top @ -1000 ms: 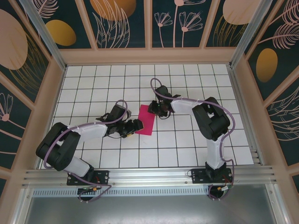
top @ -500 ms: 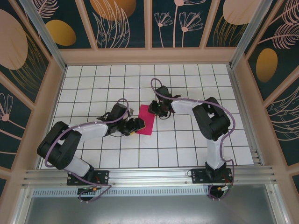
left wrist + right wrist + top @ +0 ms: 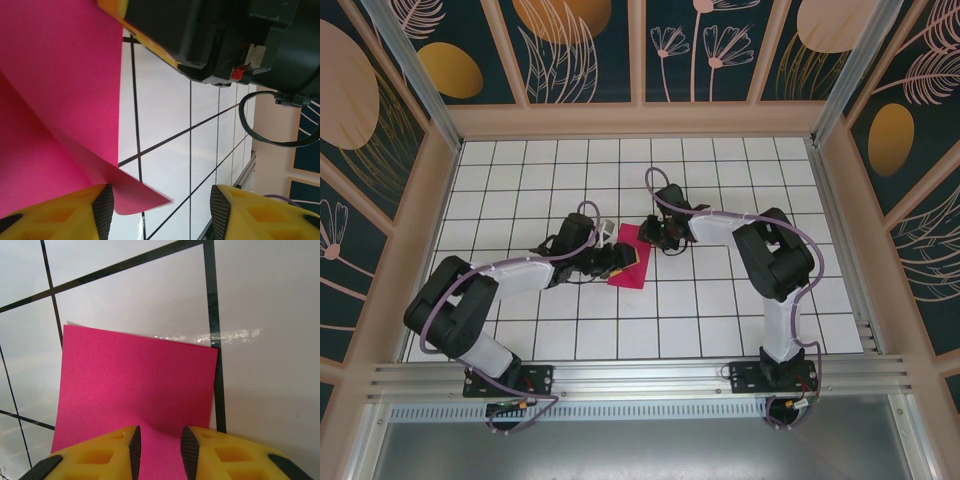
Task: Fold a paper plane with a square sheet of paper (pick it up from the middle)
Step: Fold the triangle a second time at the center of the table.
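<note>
Pink paper (image 3: 630, 277) lies near centre of white tiled surface (image 3: 720, 300), between both arms. Colour: plain magenta, matte. Seen from left wrist, paper (image 3: 55, 75) has diagonal crease, one flap raised, pointed corner sticking out over tile. Seen from right wrist, paper (image 3: 135, 380) lies flat, straight edges, thin pale rim along far edge.

Left end effector (image 3: 623, 257) (image 3: 161, 195): jaws well apart, paper corner between them, nothing clamped.

Right end effector (image 3: 653, 236) (image 3: 160, 432): jaws nearly together, narrow gap, tips at paper's edge; pinching or only pressing, cannot tell.
</note>
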You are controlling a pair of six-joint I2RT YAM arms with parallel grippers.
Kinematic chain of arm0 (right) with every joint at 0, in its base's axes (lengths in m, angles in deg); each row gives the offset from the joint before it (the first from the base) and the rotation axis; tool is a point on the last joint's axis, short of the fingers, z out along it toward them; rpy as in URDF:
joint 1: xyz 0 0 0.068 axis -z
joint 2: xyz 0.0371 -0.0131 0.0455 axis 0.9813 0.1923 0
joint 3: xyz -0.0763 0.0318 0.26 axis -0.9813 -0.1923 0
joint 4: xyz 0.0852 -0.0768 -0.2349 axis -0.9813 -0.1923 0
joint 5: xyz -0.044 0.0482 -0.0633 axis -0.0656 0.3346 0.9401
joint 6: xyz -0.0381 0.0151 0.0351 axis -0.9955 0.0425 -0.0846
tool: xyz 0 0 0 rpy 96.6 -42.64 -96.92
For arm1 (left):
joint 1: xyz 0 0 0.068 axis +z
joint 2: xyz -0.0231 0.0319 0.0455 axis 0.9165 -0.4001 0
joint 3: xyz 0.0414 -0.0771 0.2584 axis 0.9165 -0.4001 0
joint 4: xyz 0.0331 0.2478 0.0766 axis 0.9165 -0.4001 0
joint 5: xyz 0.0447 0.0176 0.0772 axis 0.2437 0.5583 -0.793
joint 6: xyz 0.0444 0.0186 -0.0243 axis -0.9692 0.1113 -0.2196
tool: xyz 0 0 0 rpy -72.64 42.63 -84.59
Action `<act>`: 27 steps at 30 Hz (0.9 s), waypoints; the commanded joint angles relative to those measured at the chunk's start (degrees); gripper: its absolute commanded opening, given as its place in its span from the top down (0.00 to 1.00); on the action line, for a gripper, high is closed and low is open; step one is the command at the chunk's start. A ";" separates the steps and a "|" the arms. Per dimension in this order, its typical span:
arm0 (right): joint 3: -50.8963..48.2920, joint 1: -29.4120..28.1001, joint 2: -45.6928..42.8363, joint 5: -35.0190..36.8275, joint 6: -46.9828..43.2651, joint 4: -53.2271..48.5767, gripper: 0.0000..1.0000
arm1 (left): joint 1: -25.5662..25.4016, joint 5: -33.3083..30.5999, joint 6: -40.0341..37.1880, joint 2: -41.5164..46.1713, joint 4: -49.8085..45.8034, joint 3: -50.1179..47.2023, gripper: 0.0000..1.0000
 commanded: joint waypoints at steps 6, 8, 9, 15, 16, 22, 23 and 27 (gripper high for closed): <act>-3.16 0.34 3.11 -1.89 -1.96 -1.92 0.68 | -0.33 1.79 0.11 -4.33 4.96 2.43 0.42; -3.37 0.86 2.20 -3.44 -2.90 -0.99 0.68 | -0.36 1.36 -0.20 -5.04 5.12 2.52 0.40; -3.43 1.06 1.36 -4.18 -3.68 -0.48 0.68 | -0.36 1.00 -0.43 -5.26 5.32 2.48 0.38; -3.91 1.35 -5.03 -8.32 -7.20 3.51 0.65 | -0.34 -1.24 -0.95 -6.13 5.67 2.00 0.47; -4.08 1.34 -6.01 -8.92 -7.36 4.06 0.65 | -0.32 -1.54 -1.00 -6.22 5.61 1.91 0.48; -7.68 1.03 -11.14 -9.21 -7.78 4.27 0.63 | -0.36 -3.06 -1.57 -6.54 4.57 1.65 0.52; -8.65 1.08 -11.86 -9.19 -7.67 4.40 0.63 | -0.36 -3.27 -1.57 -6.62 4.70 1.60 0.54; -11.65 1.06 -13.83 -11.03 -7.98 5.23 0.64 | -0.35 -3.51 -1.40 -7.02 4.85 1.62 0.60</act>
